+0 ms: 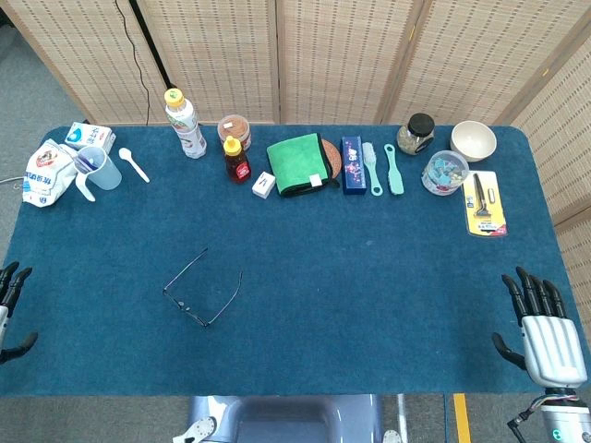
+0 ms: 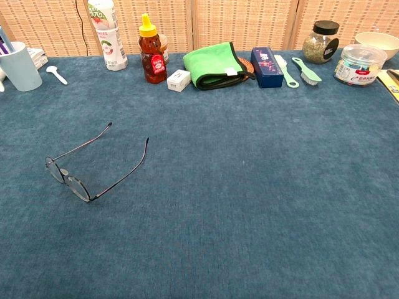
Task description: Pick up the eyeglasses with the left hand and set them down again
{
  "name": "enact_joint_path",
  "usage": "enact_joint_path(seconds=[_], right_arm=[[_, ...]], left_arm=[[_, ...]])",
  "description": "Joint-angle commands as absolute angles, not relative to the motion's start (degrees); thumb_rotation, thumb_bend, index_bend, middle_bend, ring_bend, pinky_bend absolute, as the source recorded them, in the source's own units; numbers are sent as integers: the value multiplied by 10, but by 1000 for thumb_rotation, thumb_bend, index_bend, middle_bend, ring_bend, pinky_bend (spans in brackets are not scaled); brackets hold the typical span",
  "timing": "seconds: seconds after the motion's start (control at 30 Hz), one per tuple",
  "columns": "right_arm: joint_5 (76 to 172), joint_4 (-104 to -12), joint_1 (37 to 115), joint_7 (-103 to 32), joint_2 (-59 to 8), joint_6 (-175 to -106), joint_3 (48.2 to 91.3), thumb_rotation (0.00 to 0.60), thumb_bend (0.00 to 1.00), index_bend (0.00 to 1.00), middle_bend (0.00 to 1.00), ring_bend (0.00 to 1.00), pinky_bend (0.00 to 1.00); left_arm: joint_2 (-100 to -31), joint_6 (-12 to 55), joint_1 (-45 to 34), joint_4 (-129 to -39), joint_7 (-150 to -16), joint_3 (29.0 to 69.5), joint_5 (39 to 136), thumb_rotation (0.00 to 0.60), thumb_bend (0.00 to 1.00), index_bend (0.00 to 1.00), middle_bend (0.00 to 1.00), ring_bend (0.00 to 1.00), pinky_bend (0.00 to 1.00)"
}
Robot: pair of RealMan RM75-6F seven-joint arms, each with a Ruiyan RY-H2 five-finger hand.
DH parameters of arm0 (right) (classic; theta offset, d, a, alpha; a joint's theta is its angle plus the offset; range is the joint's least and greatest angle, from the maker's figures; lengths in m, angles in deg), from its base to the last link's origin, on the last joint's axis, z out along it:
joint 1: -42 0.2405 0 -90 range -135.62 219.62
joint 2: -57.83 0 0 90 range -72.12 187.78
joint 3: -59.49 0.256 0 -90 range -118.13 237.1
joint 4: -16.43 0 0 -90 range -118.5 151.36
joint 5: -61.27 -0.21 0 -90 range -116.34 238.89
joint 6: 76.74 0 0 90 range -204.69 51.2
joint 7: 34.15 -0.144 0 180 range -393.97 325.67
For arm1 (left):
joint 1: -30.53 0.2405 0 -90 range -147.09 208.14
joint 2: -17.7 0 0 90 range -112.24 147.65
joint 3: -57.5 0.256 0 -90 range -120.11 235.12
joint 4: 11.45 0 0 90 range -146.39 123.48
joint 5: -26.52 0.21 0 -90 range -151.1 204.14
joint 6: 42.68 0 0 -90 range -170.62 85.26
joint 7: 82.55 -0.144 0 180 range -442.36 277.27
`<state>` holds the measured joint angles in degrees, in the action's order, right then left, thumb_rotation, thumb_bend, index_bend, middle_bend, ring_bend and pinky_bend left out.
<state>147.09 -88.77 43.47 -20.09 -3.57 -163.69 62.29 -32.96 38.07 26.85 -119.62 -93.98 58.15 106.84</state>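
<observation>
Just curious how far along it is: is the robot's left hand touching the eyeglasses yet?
Apart. In the head view the left hand sits at the table's left edge, with bare blue cloth between it and the eyeglasses, which lie alone with arms unfolded.

Right hand (image 1: 547,334): pale silver-grey moulded back plate with black segmented fingers and a black thumb, above a grey wrist showing a small teal light. Left hand (image 1: 11,305): only black fingers visible at the frame edge. Grey-blue torso housing (image 1: 295,417) with white fittings beside it.
</observation>
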Motion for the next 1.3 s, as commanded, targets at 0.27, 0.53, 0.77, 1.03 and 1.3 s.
enact_joint_path(seconds=[0.27,0.53,0.77,1.03,1.3], right_arm=[[1472,-890,431,-201,-32,-1642,622,600,304,69,0,4,46],[1474,-894,428,-199,-30,-1647,621,600,304,69,0,4,46],[1478,-901,426,-193,-26,-1652,621,600,304,69,0,4,46],[1480,-902,419,-198,-20,-1659,619,600,305,69,0,4,46],[1477,-897,415,-205,-20,-1663,619,600,304,69,0,4,46]], left_arm=[[-332,382,267,-1196,-940,579,1070,600,228,4,0,0,0],[-329,368,255,-1193,-940,576,1077,600,228,4,0,0,0],[-321,326,226,-1177,-937,581,1109,600,206,4,0,0,0],[-339,248,167,-1152,-965,586,1160,600,135,0,0,0,0],[-383,192,113,-1138,-1014,575,1170,600,131,0,0,0,0]])
